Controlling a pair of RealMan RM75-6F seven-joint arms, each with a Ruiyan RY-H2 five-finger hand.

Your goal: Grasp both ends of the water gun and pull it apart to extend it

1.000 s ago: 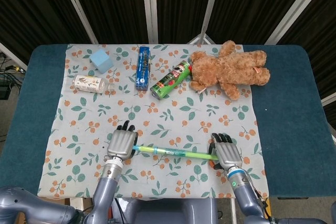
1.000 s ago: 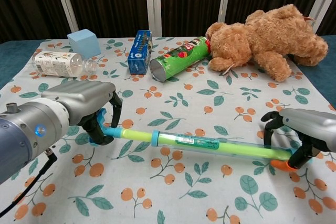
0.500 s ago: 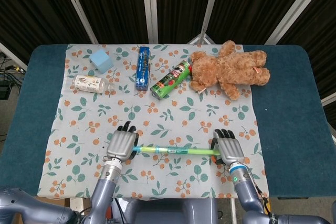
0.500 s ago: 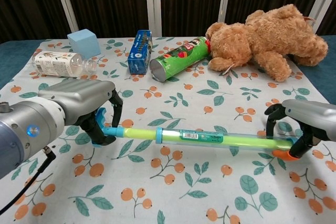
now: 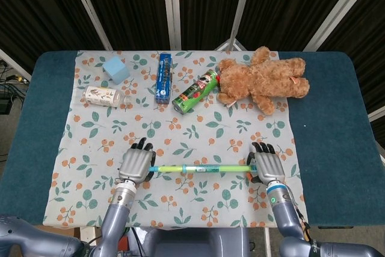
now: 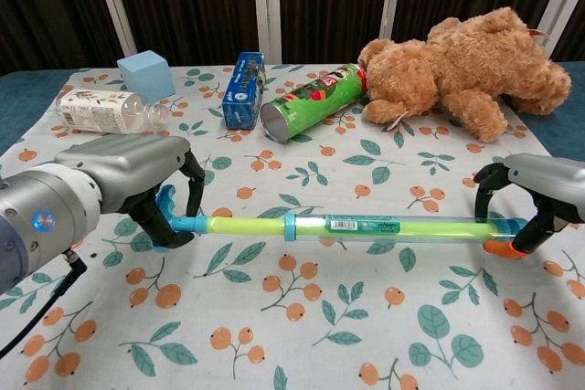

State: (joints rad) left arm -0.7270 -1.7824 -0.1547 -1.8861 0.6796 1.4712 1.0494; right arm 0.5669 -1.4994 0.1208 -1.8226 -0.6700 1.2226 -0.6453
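Observation:
The water gun (image 5: 200, 168) (image 6: 340, 226) is a long green-and-clear tube with a blue collar, held level just above the floral cloth. My left hand (image 5: 136, 165) (image 6: 128, 184) grips its blue end, fingers curled around it. My right hand (image 5: 267, 165) (image 6: 535, 200) grips the other end at the far right. The tube runs straight between both hands, its yellow-green rod showing on the left stretch.
A teddy bear (image 5: 263, 80), a green chip can (image 5: 195, 91), a blue box (image 5: 163, 76), a pale blue cube (image 5: 115, 70) and a plastic bottle (image 5: 106, 95) lie along the back of the floral cloth (image 5: 180, 130). The blue table (image 5: 337, 118) extends on both sides.
Both hands have lifted and levelled the water gun. The right hand moved further right and away from me, and the gap between the hands grew as the tube lengthened.

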